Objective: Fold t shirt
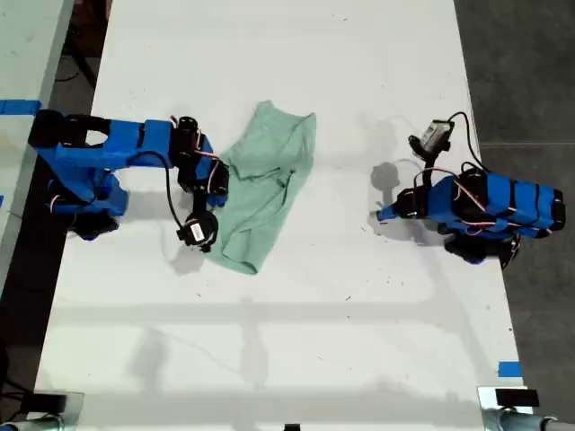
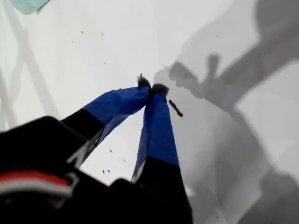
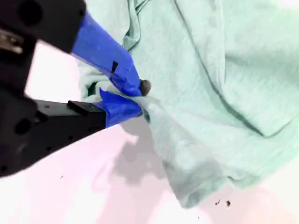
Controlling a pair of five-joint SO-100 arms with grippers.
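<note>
The pale mint-green t shirt point(image 1: 269, 166) lies wrinkled and elongated on the white table point(image 1: 296, 341), a little to the exterior view's left of centre. My second gripper point(image 1: 223, 182) is at the shirt's edge on that side. The second wrist view shows this gripper point(image 3: 139, 99) shut on a bunched fold of the t shirt point(image 3: 210, 84). My first gripper point(image 1: 383, 214) rests over bare table toward the exterior view's right, well apart from the shirt. In the first wrist view its blue fingertips point(image 2: 150, 87) meet with nothing between them, and only a corner of the t shirt point(image 2: 28, 4) shows.
Dark floor point(image 1: 521, 72) borders the table on the exterior view's right. A second pale surface with blue tape point(image 1: 18, 107) lies along the exterior view's left. Another blue tape mark point(image 1: 508, 368) sits near the front corner on the exterior view's right. Both arm bases stand at the table's side edges.
</note>
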